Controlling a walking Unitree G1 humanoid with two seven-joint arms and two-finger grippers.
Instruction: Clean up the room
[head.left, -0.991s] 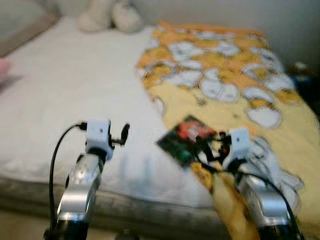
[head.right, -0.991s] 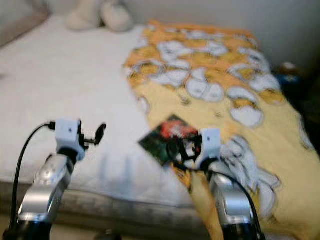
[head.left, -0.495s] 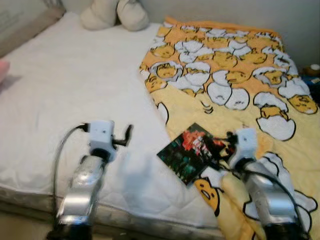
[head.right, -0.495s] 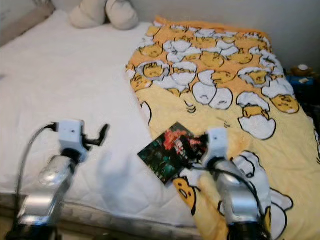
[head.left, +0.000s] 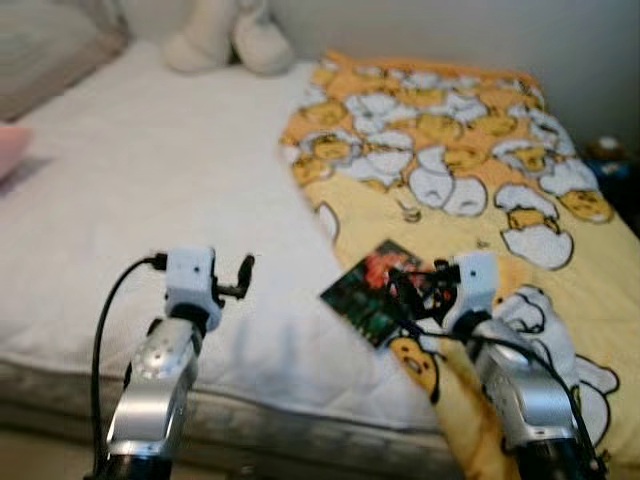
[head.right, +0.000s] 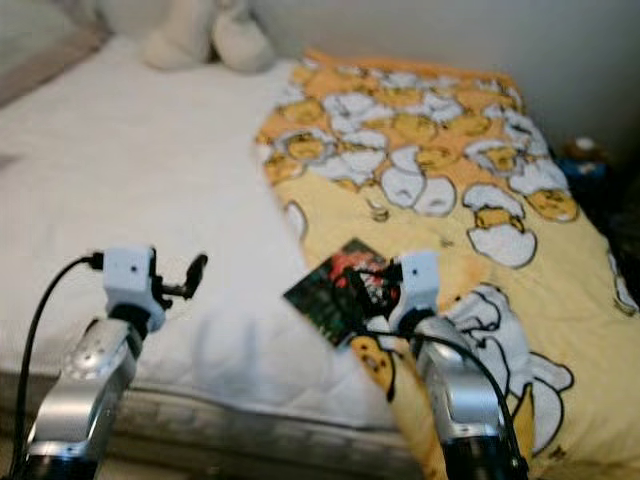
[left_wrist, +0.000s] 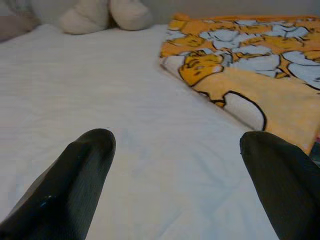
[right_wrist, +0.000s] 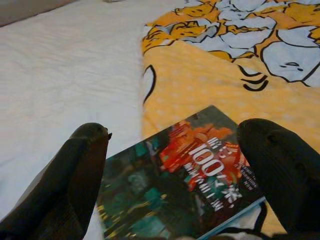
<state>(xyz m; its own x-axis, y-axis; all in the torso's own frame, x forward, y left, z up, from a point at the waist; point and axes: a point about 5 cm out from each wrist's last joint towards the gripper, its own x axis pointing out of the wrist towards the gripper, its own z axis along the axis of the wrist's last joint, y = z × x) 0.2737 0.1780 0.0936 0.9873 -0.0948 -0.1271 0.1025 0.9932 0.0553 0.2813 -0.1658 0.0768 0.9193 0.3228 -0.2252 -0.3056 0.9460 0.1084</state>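
Bed (head.left: 150, 180): white quilted mattress cover across the whole scene, its near edge running beneath both arms.

Blanket (head.left: 470, 150): yellow and orange, printed with cartoon eggs, spread over the right half of the bed; its left edge runs diagonally across the mattress.

Book (right_wrist: 180, 185): dark cover with red and green artwork and white lettering, lying flat near the bed's near edge. It straddles the blanket's left edge, partly on the yellow cloth and partly on the white cover.

Right gripper (right_wrist: 182, 175): held well above the book, fingers (right_wrist: 75, 185) spread wide, one on either side of the cover in the right wrist view. They do not touch the book. In the head views the gripper sits at the book's right corner.

Left gripper (left_wrist: 177, 180): raised over the bare white part of the bed, well apart from the book, fingers (left_wrist: 80, 170) spread with nothing between them.

Plush toy (head.left: 225, 40): cream-coloured, at the far end of the bed against the wall.

Pillow (head.left: 45, 45): pale, at the far left corner.

Pink item (head.left: 12, 150): at the left edge of the bed, too blurred to identify.

Small objects (head.left: 608, 155): dark and blue, beside the bed on the far right, blurred.
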